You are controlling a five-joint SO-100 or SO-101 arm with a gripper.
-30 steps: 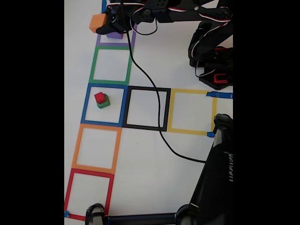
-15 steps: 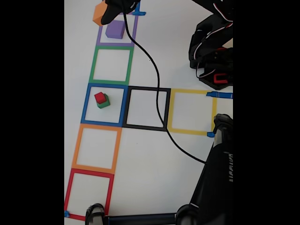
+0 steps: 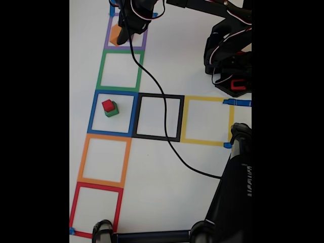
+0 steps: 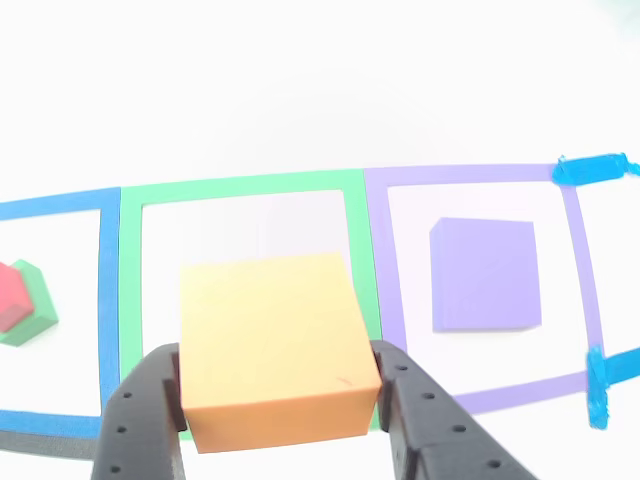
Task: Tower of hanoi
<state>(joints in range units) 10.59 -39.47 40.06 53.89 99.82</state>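
Orange cube (image 4: pixel 272 350) now over purple outline (image 3: pixel 109 39), square-on.

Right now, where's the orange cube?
The orange cube is held between the gripper's fingers, lifted. In the fixed view it shows near the top left, at the purple tape square.

Taped square outlines (image 3: pixel 157 117) (seven), black cable (image 3: pixel 167 147).

Orange cube (image 4: pixel 275 345), purple cube (image 4: pixel 485 275), red cube (image 3: pixel 108 105) on green cube (image 3: pixel 112 111); black gripper (image 4: pixel 280 400); white table (image 3: pixel 152 192)
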